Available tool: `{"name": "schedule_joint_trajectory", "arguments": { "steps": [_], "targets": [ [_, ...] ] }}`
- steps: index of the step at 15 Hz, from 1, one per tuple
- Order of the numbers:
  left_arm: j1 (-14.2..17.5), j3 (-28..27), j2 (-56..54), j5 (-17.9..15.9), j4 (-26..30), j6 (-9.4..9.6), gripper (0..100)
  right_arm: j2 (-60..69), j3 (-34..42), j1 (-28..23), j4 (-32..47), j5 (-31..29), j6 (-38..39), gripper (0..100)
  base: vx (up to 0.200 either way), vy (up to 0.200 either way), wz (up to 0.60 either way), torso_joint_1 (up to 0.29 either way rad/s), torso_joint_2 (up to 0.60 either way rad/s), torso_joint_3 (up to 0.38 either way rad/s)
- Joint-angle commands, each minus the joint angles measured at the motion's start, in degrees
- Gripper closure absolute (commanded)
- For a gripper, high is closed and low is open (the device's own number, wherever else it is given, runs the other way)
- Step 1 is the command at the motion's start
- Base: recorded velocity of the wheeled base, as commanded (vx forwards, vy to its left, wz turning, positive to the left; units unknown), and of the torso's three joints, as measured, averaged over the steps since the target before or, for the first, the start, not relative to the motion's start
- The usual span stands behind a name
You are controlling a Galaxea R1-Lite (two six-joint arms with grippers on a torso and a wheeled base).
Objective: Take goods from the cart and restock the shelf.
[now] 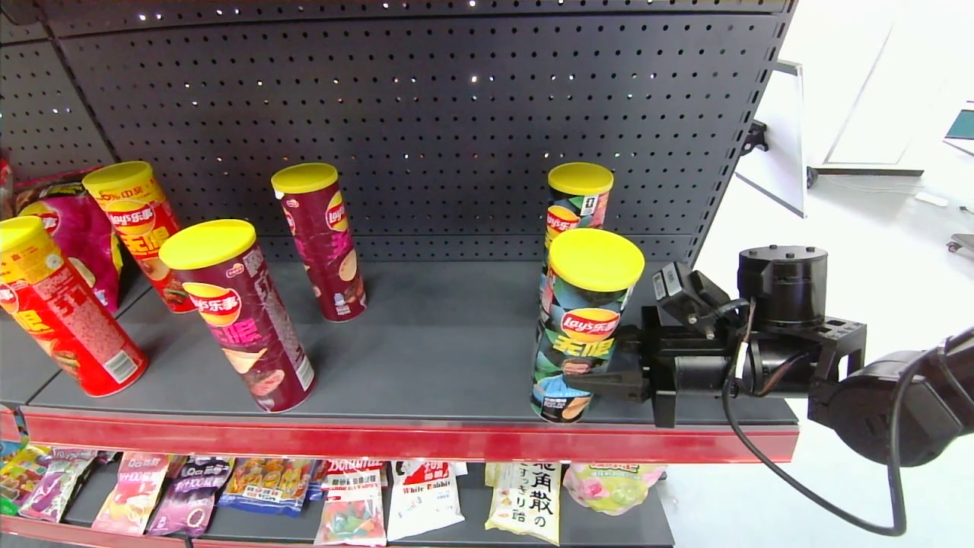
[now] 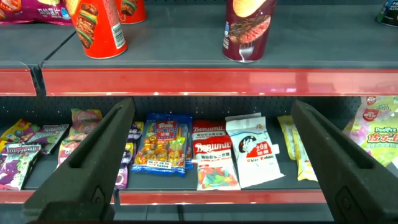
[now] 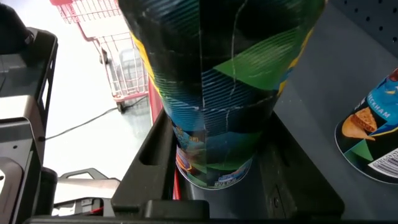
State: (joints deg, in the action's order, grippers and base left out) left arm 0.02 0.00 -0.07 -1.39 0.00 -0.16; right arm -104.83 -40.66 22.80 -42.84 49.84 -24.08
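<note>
At the shelf's (image 1: 441,342) red front lip, the blue-green can (image 1: 582,335) stands upright with the right claw (image 1: 609,380) clamped low on it. Placing looks nearly done, with only the release left. Just behind sits a matching can (image 1: 580,199). Open room runs ahead of the claw, up to the maroon cans (image 1: 236,312). The left claw (image 2: 211,106) hangs spread apart, empty.

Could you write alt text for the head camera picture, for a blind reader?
The right gripper holds a green-patterned chip can upright at the front of a dark shelf, just ahead of a matching can. Maroon cans and red cans stand farther left; snack bags lie on the lower shelf.
</note>
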Motion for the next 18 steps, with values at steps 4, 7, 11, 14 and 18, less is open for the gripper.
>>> {"name": "schedule_joint_trajectory", "arguments": {
  "steps": [4, 7, 11, 14, 18],
  "targets": [
    [0.06, 0.0, 0.07, -0.02, 0.0, -0.02, 0, -0.2, -0.04, 0.14, 0.47, -0.09, -0.09, 100, 0.0, 0.0, 0.0, 0.0, 0.0, 0.0],
    [0.06, 0.0, 0.07, -0.02, 0.0, -0.02, 0, -0.38, -0.13, 0.23, 0.47, -0.35, -0.18, 0, 0.0, 0.0, 0.0, 0.0, 0.0, 0.0],
    [0.06, 0.0, 0.07, -0.02, 0.0, -0.02, 0, 0.06, -0.04, 0.14, 0.39, -0.62, -0.18, 0, 0.0, 0.0, 0.0, 0.0, 0.0, 0.0],
    [-0.02, 0.0, 0.07, -0.02, 0.0, -0.02, 0, 2.52, 2.77, -1.44, 0.47, -1.76, 0.35, 0, 0.0, 0.0, 0.0, 0.0, 0.0, 0.0],
    [0.06, 0.0, 0.07, -0.02, 0.0, -0.02, 0, 6.48, 7.96, -3.81, 0.47, -3.87, 1.31, 0, 0.0, 0.0, 0.0, 0.0, 0.0, 0.0]
  ]
}}
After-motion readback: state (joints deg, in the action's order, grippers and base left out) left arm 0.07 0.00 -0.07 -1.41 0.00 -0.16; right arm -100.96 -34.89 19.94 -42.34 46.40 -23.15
